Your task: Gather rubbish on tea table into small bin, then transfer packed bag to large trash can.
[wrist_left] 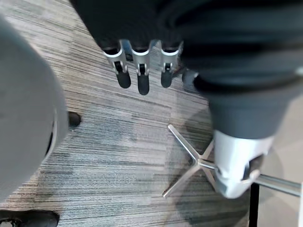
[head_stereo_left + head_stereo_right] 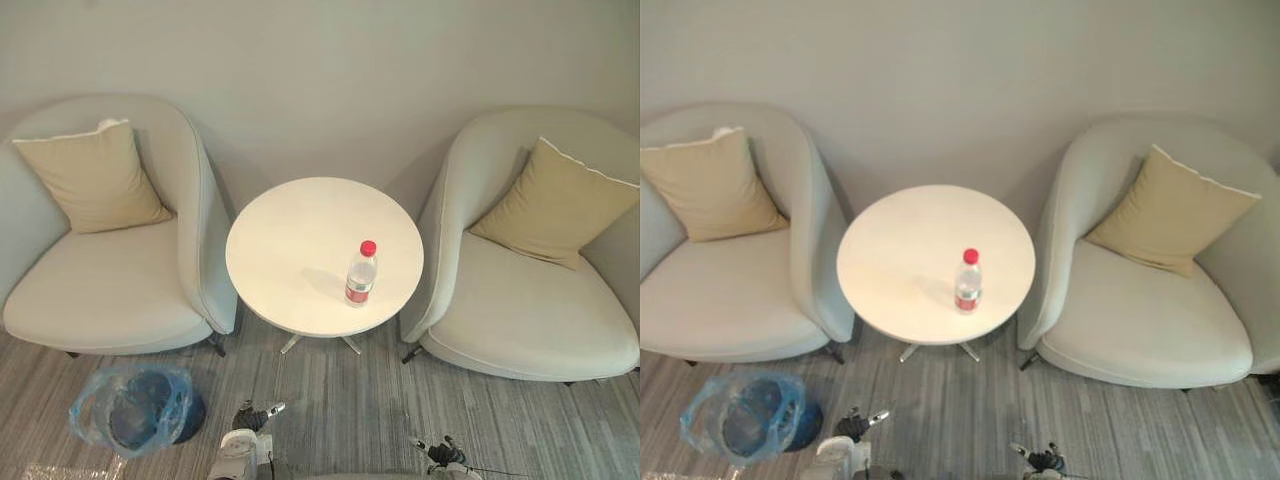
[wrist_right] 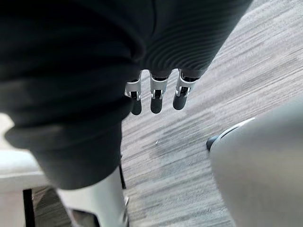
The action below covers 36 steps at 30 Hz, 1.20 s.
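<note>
A clear plastic bottle (image 2: 361, 273) with a red cap and red label stands upright on the round white tea table (image 2: 300, 240), near its front right edge. On the floor to the front left sits the small dark bin (image 2: 135, 408), lined with a crumpled blue translucent bag. My left hand (image 2: 252, 415) hangs low over the carpet in front of the table, to the right of the bin. In the left wrist view its fingers (image 1: 138, 75) are relaxed and hold nothing. My right hand (image 2: 440, 452) hangs low at the front right, its fingers (image 3: 156, 97) likewise loose and empty.
Two pale armchairs flank the table, the left one (image 2: 110, 290) and the right one (image 2: 520, 310), each with a tan cushion. The table's metal star foot (image 1: 189, 165) stands on grey striped carpet. Crinkled clear plastic (image 2: 60, 470) lies at the front left edge.
</note>
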Tool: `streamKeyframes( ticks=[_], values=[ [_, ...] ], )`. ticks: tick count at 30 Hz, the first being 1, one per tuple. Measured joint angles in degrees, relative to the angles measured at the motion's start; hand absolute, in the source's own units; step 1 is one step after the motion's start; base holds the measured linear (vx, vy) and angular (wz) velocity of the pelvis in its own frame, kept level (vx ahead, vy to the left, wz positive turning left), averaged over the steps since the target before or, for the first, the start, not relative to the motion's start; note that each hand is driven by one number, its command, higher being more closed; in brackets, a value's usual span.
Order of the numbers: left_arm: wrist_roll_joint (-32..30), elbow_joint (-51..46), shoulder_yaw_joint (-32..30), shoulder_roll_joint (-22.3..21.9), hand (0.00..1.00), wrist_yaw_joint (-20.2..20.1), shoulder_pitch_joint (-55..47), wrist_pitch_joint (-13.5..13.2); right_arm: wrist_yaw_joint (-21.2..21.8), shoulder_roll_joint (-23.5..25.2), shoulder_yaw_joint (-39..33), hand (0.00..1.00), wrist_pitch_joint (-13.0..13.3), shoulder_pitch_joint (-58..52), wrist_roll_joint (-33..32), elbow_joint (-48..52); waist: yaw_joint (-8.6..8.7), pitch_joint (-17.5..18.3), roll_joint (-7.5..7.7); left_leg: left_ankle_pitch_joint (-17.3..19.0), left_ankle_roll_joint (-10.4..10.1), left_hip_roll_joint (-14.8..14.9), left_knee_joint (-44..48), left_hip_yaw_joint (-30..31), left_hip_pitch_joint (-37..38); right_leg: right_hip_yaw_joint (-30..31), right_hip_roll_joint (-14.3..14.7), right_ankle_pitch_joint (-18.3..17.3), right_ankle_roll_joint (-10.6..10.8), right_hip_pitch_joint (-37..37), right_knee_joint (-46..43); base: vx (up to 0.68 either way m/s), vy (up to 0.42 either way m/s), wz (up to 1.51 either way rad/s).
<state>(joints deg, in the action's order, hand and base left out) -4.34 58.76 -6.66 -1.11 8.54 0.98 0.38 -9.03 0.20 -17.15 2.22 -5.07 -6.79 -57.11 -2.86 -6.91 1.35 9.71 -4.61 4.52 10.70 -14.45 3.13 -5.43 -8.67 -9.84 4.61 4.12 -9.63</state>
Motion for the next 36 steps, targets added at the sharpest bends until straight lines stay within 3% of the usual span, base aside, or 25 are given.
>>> streamKeyframes(
  ticks=[5,9,15,22,28,36],
  values=[
    [-0.58,0.51,2.71,0.79,0.0,0.0,0.03,-0.02,-0.19,-0.95,3.6,0.0,0.03,0.12,0.03,0.52,0.13,0.27,-0.2,-0.75,0.04,0.23,-2.23,0.55,1.07,0.87,0.94,1.24,0.01,1.27,2.38,0.07,-0.017,-0.06],
    [-0.72,0.76,4.37,1.1,0.0,-0.05,-0.27,-0.1,-0.21,-2.7,7.23,0.0,0.3,-2.1,0.38,11.72,0.33,0.88,-0.84,-1.73,0.23,0.1,-3.82,2.72,0.85,1.49,1.4,3.74,-0.43,1.4,4.87,0.02,0.007,-0.03],
    [-1.88,0.36,5.57,4.75,0.0,-0.36,-2.59,-0.92,0.06,-5.87,7.27,0.0,2.6,-2.89,4.63,27.97,0.55,1.34,-0.24,-2.15,0.88,-0.36,-3.91,5.23,-0.77,1.51,1.37,6.07,-0.54,0.58,6.19,-0.04,0.031,0.05],
    [-2.35,-0.07,5.43,6.1,0.0,-1.24,-3.46,-1.67,0.03,-7.28,8.48,0.0,4.15,-1.46,8.71,37.26,0.32,1.47,0.16,-3.97,1.28,-2.03,-4.41,9.18,-3.2,0.72,0.34,6.71,-0.62,-0.18,7.95,-0.11,0.001,0.16],
    [-2.36,-1.65,5.45,6.15,0.0,-1.3,-4.04,-2.38,-0.1,-8.53,9.65,0.0,5.07,2.9,9.16,38.93,-0.49,0.89,0.4,-8.62,0.61,-3.39,-9.98,13.26,-3.28,-0.06,-0.36,5.53,1.14,-2.13,7.75,-0.15,-0.046,0.18],
    [-2.17,-4.22,5.5,6.23,0.0,-1.11,-4.15,-2.47,-3.15,-9.63,10.74,0.0,5.25,7.43,8.93,41.42,-1.02,-1.1,-0.23,-10.5,0.78,-4.66,-10.5,19.08,-7.21,-2.31,-0.45,6.29,1.86,-4.12,7.95,-0.06,-0.006,0.2]
  ],
)
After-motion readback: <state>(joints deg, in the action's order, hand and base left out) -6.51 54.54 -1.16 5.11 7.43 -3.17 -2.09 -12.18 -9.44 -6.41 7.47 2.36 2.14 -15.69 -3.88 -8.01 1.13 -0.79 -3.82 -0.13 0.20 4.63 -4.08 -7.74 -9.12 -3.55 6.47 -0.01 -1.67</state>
